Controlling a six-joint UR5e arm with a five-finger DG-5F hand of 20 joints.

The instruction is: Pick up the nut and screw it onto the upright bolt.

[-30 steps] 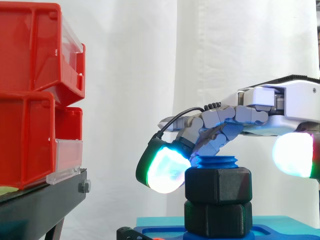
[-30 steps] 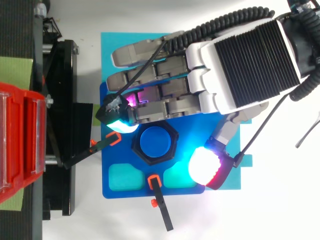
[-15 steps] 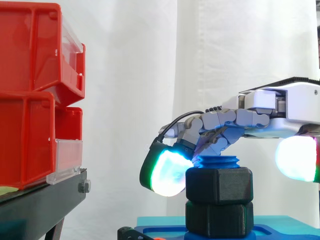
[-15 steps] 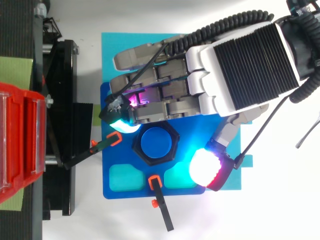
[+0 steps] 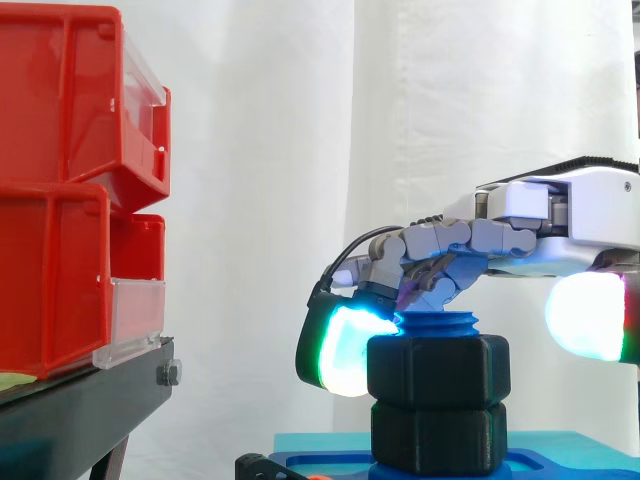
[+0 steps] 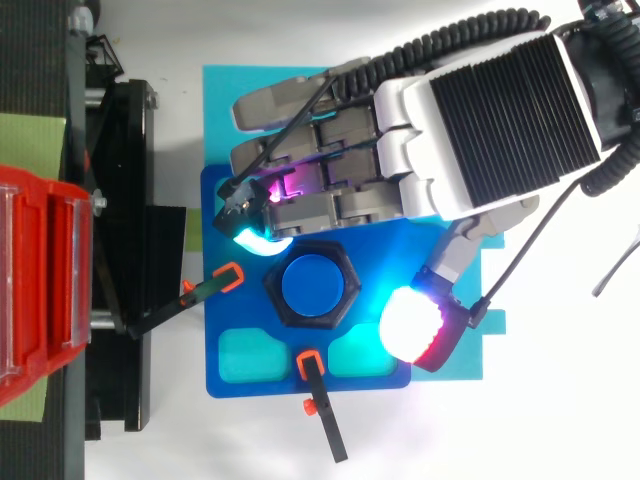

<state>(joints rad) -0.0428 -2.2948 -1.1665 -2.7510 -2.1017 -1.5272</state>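
From the side, the hand (image 5: 575, 212) reaches in from the right, level above the bolt (image 5: 436, 323). Its grey fingers bend down at the tips. One glowing cyan and green fingertip (image 5: 338, 352) lies against the left side of the black nut (image 5: 438, 368). The thumb's white pad (image 5: 585, 315) hangs to the right of the nut with a gap between them. So the fingers and thumb stand apart on either side of the nut and are not clamped on it. The nut sits on the upright blue bolt, whose threaded top pokes out just above it. A second black hex piece (image 5: 435, 437) sits directly under the nut, on a blue base plate (image 5: 320, 462). Red bins (image 5: 60, 190) are stacked on a black stand (image 5: 80, 410) at the left, before a white curtain (image 5: 260, 200).

From above, the hand (image 6: 480, 130) comes in from the upper right. The bent fingertip (image 6: 252, 240) is just beside the nut's (image 6: 272, 292) upper left corner. The thumb pad (image 6: 415, 325) is to its lower right, clear of it. The round bolt top (image 6: 315, 285) shows in the nut's middle. Two clamps with orange tips (image 6: 225, 278) (image 6: 310, 365) grip the base plate (image 6: 215, 375) on the white tabletop (image 6: 520, 420).
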